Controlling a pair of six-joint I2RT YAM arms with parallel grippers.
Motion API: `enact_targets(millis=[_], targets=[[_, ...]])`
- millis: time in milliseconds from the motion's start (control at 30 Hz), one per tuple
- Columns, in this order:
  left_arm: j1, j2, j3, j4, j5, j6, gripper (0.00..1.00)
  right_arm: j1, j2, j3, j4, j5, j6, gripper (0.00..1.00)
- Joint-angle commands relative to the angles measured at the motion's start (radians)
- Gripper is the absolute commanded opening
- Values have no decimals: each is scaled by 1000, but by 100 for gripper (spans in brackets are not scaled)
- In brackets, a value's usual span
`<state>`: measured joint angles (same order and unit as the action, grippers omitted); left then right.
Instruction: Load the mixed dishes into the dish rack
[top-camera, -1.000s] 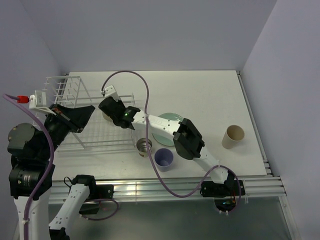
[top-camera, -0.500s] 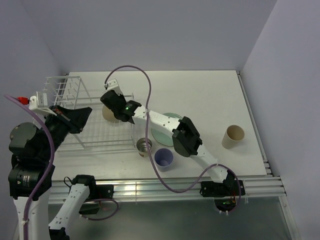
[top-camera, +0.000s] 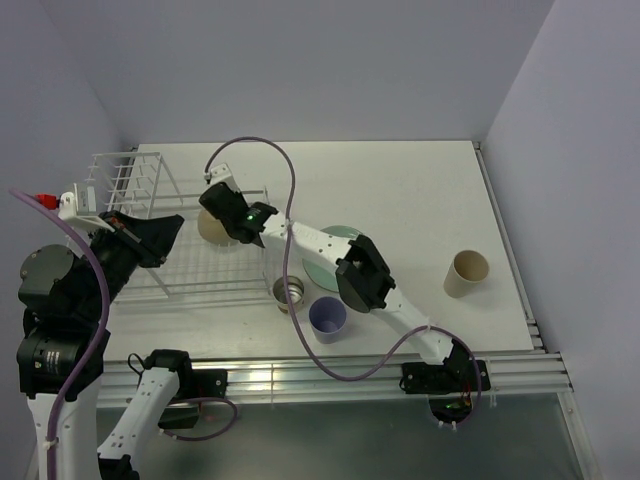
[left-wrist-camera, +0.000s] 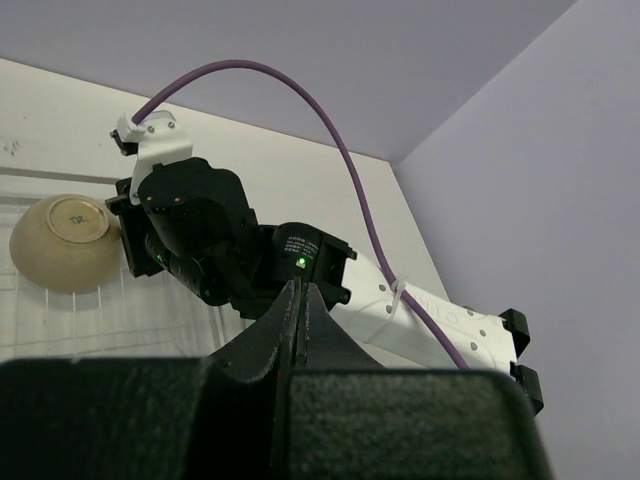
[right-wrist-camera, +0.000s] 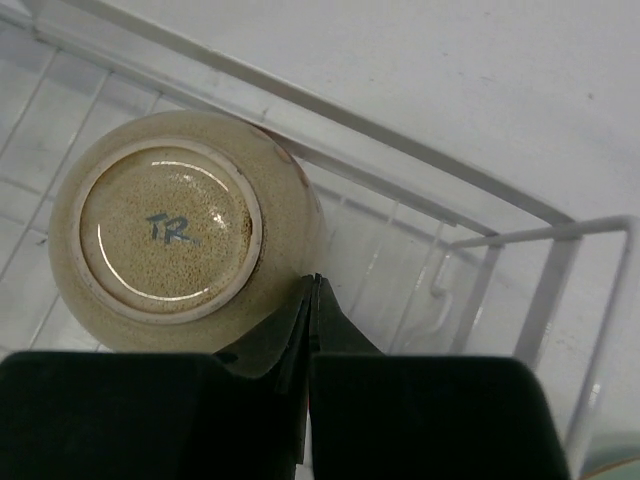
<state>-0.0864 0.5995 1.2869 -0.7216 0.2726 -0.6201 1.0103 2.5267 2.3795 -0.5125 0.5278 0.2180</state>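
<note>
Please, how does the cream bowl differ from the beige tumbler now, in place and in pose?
The cream bowl lies inside the dish rack; the beige tumbler stands on the table, far right of the rack. The bowl is upside down, foot ring up with blue letters on it; the tumbler is upright, mouth up. The bowl is wide and low; the tumbler is narrower and taller. Both are a pale sandy colour.

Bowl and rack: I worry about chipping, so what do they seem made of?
The bowl looks like glazed ceramic, probably stoneware: glossy speckled beige, with a paler foot ring and painted letters underneath. The rack looks like white-coated metal wire, thin smooth rods; plastic cannot be ruled out.
</note>
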Motion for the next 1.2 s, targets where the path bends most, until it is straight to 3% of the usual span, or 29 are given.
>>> enact_targets(millis=[0, 600, 700, 833, 1167], targets=[[-3, -4, 12, 17, -6, 28, 0, 25, 37, 86, 17, -86, -17, 0], [-3, -14, -24, 21, -18, 48, 0, 56, 93, 179, 158, -442, -39, 0], [-3, -10, -24, 21, -15, 53, 0, 57, 70, 156, 186, -358, -22, 0], [-3, -15, -37, 28, -16, 53, 0, 54, -71, -44, 232, -231, -3, 0], [-3, -32, -81, 73, 13, 28, 0, 2, -31, 3, 144, -154, 24, 0]])
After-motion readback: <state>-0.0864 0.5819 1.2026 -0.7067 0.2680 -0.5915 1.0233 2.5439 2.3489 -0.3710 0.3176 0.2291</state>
